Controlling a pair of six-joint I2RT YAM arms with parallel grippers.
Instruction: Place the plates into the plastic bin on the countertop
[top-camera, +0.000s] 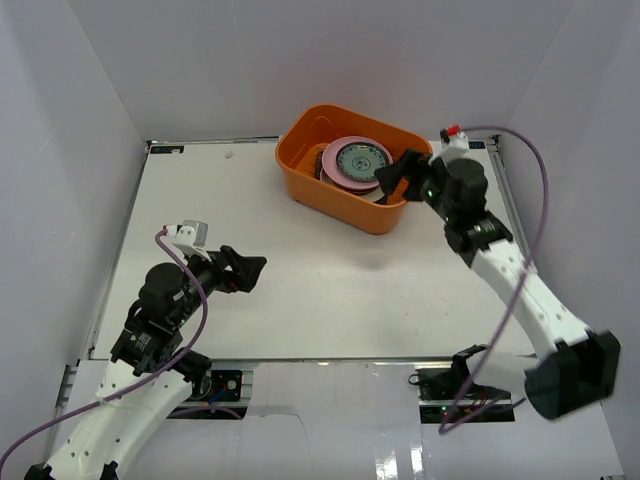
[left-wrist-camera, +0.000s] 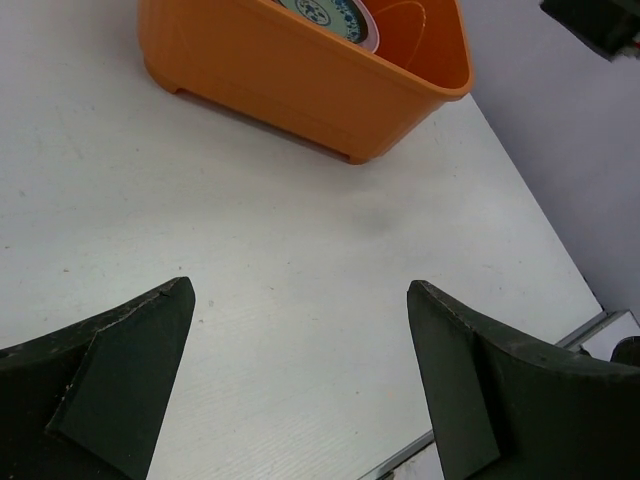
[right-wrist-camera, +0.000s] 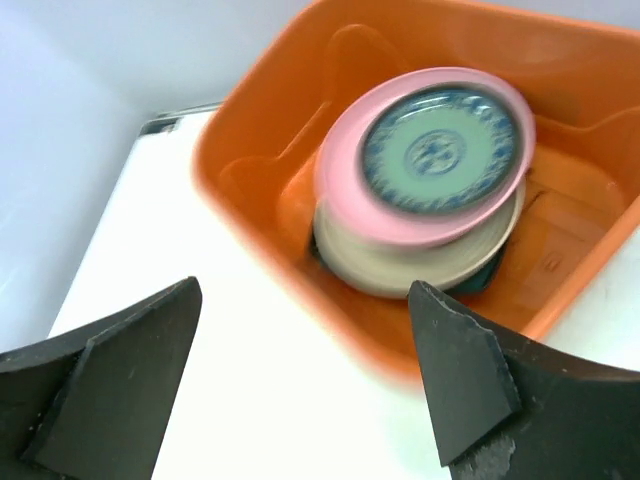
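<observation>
The right fingers (top-camera: 392, 177) were spread wide apart, and nothing was held between them. They were hung just over the right edge of the orange bin (top-camera: 335, 200) and were pointed nearly level.

Inside the bin a stack of plates (right-wrist-camera: 420, 200) was seen from the right wrist. The small blue-green plate (right-wrist-camera: 440, 150) was laid on top, in the middle of the pink plate (right-wrist-camera: 342, 170). The pink plate was set on the cream plate (right-wrist-camera: 400, 272). The stack was tipped a little to one side. A bit of dark teal was seen under the cream plate, but what it was could not be told, as that picture was blurred.

The left fingers (top-camera: 247, 270) were opened wide too, and nothing was gripped by them. They were held well above a bare part of the counter (top-camera: 330, 300), on its near left side. They were turned toward the bin but were kept well apart from it.

The bin was placed at the far side of the counter, a little to the right of the middle. The counter was closed in by white walls (top-camera: 330, 50). A purple cable (top-camera: 545, 190) was looped out from the right arm.
</observation>
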